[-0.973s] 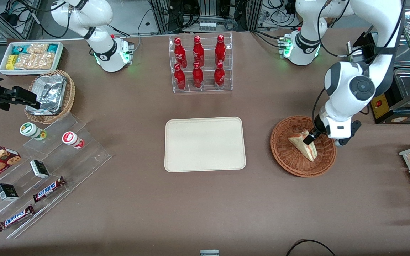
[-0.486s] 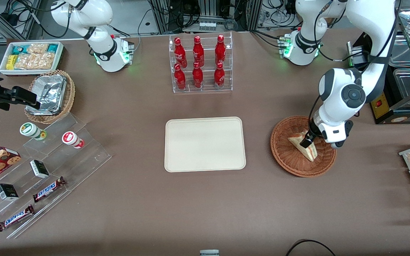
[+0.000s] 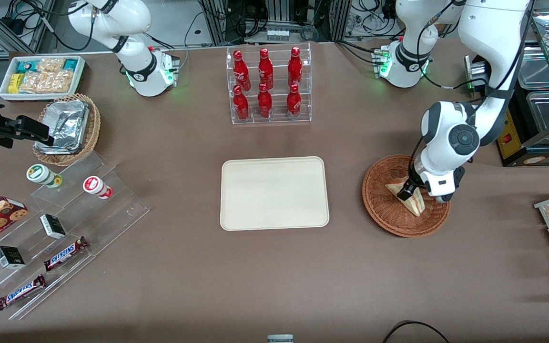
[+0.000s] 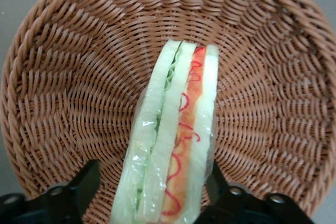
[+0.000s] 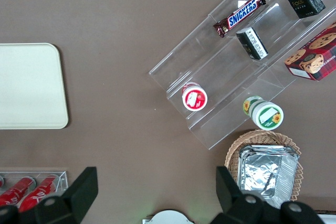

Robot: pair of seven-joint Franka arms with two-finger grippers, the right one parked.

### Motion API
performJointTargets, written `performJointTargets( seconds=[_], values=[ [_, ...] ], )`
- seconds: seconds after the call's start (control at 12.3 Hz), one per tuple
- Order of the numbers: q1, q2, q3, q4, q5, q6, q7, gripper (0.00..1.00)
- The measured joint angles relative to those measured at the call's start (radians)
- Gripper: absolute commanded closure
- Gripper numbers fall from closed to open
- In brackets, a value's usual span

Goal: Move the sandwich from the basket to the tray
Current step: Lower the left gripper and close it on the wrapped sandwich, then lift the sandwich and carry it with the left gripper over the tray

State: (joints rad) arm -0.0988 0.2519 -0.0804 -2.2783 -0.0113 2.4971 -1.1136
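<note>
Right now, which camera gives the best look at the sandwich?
The left wrist view: the sandwich fills it, layers plain, the open gripper straddling it. The front view shows a small wedge in the basket; the right wrist view misses it.

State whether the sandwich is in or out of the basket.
In. The sandwich stands on edge in the basket, the open hand straddling it, one finger on each side.

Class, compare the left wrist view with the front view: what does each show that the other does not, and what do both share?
Only the left wrist view shows the sandwich's red and green filling layers and clear wrap, with one gripper finger on each side of it. Of the two, only the front view shows the tray and the red bottles. Both show the sandwich standing on edge in the basket.
</note>
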Motion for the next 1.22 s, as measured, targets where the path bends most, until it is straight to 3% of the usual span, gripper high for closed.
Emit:
performJointTargets(
  seconds=[0.32, 0.65, 0.97, 1.22],
  values=[
    [-0.001, -0.016, 0.0, 0.021, 0.001, -0.038, 0.03, 1.0],
    [-0.021, -0.059, -0.007, 0.177, 0.005, -0.294, 0.127, 1.0],
    [-0.142, -0.034, -0.017, 0.271, 0.006, -0.352, 0.301, 1.0],
    [-0.267, 0.069, -0.021, 0.391, 0.005, -0.364, 0.328, 1.0]
  ],
)
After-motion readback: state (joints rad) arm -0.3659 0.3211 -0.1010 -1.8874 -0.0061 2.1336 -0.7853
